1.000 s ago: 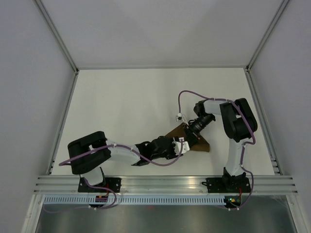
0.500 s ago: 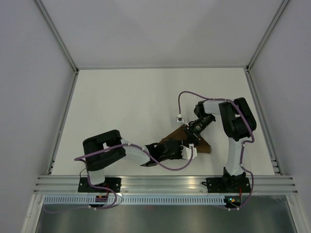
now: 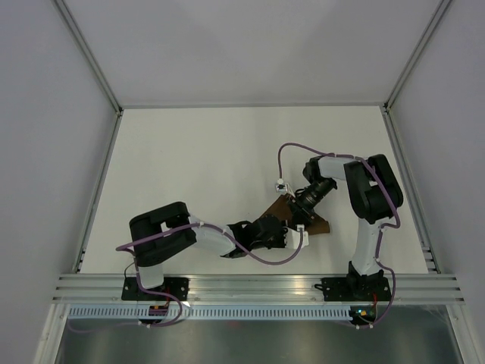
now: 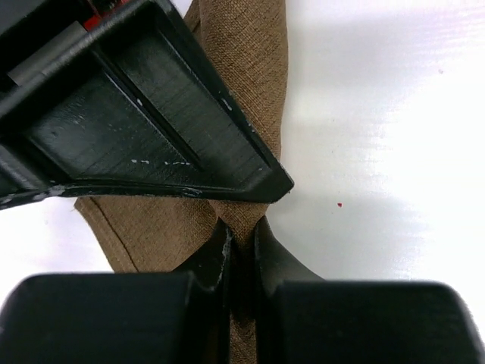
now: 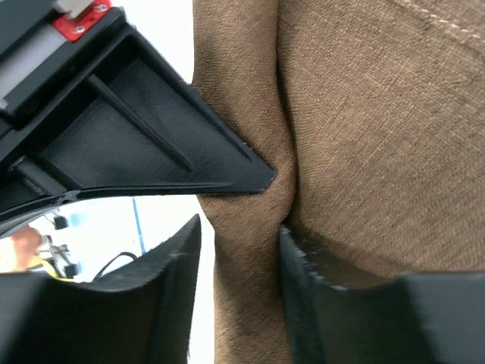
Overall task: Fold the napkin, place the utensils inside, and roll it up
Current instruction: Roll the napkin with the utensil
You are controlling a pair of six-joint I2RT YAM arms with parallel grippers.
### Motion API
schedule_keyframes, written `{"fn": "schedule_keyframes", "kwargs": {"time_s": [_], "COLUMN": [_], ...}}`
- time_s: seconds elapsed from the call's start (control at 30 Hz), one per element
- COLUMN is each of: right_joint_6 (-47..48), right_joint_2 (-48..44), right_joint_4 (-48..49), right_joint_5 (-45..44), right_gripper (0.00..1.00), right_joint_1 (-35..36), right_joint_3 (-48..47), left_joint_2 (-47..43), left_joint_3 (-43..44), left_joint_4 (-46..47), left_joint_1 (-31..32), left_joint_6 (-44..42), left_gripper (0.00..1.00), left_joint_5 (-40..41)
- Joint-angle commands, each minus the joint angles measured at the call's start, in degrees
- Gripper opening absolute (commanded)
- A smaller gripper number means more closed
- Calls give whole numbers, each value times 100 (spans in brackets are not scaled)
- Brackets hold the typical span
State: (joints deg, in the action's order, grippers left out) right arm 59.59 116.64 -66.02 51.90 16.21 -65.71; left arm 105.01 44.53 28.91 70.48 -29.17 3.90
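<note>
The dark brown napkin (image 3: pixel 318 226) lies mostly flat near the table's front, between the two arms. My left gripper (image 3: pixel 292 230) is shut on a thin fold of the napkin (image 4: pixel 250 68), pinched between its jaws (image 4: pixel 241 231). My right gripper (image 3: pixel 297 213) is right above it and open, straddling a rolled ridge of the napkin (image 5: pixel 250 303); its right finger (image 5: pixel 311 262) touches the cloth and the left finger stands clear of it. Each gripper's black finger fills the other's wrist view. The knife is hidden.
The white table (image 3: pixel 204 159) is ringed by an aluminium frame and grey walls. A purple cable with a white connector (image 3: pixel 280 183) hangs off the right arm just behind the napkin. The arm bases sit on the front rail (image 3: pixel 258 287).
My left arm has swung to the right, but its gripper has stayed almost in place at the napkin's near edge. The right gripper has barely moved.
</note>
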Motion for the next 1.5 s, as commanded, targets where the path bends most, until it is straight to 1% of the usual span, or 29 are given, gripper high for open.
{"fn": "schedule_keyframes", "kwargs": {"time_s": [0.0, 0.07, 0.13, 0.27, 0.4, 0.43, 0.5, 0.53, 0.6, 0.63, 0.67, 0.73, 0.77, 0.83, 0.87, 0.93, 0.97, 1.0, 1.03, 1.1, 1.2, 1.3, 1.47], "right_joint_6": [351, 325, 194, -79, -246, -229, -229, -229, -194, -176, -167, -150, -124, -132, -158, -360, -439, -501, -606, -694, -756, -782, -835], "right_joint_2": [-474, -798, -1037, -1687, -2223, -2494, -2829, -3205, -3611, -4013, -4209, -4691, -4825, -5140, -5238, -5519, -5607, -5669, -5757, -5740, -5539, -5327, -5081], "right_joint_4": [599, 512, 537, 652, 880, 985, 1300, 1415, 1679, 1932, 2065, 2442, 2540, 2864, 2980, 3515, 3726, 3937, 4287, 4562, 4922, 5133, 5213], "right_joint_5": [-567, -488, -374, -146, 65, 101, 110, 58, 5, -22, -92, -197, -346, -531, -810, -1154, -1338, -1697, -1849, -2069, -2342, -2439, -2579], "right_gripper": [53, 58, 61, 63, 63, 63, 63, 63, 63, 63, 63, 63, 63, 63, 63, 63, 63, 64, 64, 64, 64, 64, 62], "right_joint_1": [-82, -153, -258, -556, -1021, -1093, -1259, -1278, -1278, -1287, -1278, -1260, -1234, -1068, -971, -594, -427, -112, 30, 407, 663, 787, 1033], "right_joint_3": [24, -3, -38, -100, 5, 58, 356, 497, 988, 1164, 1505, 1815, 2086, 2343, 2613, 2914, 3220, 3362, 3485, 3732, 3847, 3873, 3873], "left_joint_2": [98, 90, 72, 46, 168, 212, 361, 432, 581, 765, 845, 1029, 1204, 1346, 1477, 1609, 1723, 1785, 1829, 1891, 1918, 1935, 2023], "left_joint_3": [-6, 29, 64, 161, 555, 635, 889, 986, 1275, 1390, 1496, 1786, 1874, 2138, 2217, 2454, 2585, 2639, 2692, 2762, 2833, 2894, 2982], "left_joint_4": [-394, -570, -719, -1096, -1729, -1878, -2291, -2441, -2844, -3029, -3162, -3487, -3575, -3873, -3962, -4268, -4340, -4376, -4428, -4490, -4543, -4578, -4657], "left_joint_1": [-60, -157, -253, -508, -868, -939, -1131, -1202, -1386, -1440, -1493, -1633, -1686, -1792, -1818, -1897, -1958, -1985, -1985, -2003, -2012, -2012, -2029], "left_joint_6": [806, 904, 1036, 1308, 1616, 1668, 1800, 1844, 1958, 1994, 2098, 2213, 2275, 2328, 2363, 2407, 2494, 2530, 2565, 2583, 2618, 2653, 2636], "left_gripper": [2, 2, 2, 2, 2, 2, 2, 2, 2, 2, 2, 2, 2, 2, 2, 2, 2, 3, 3, 3, 3, 3, 4], "left_joint_5": [-724, -969, -1154, -1760, -2393, -2533, -2946, -3113, -3491, -3719, -3852, -4063, -4316, -4502, -4530, -4661, -4731, -4793, -4846, -4969, -5057, -5083, -5110]}}
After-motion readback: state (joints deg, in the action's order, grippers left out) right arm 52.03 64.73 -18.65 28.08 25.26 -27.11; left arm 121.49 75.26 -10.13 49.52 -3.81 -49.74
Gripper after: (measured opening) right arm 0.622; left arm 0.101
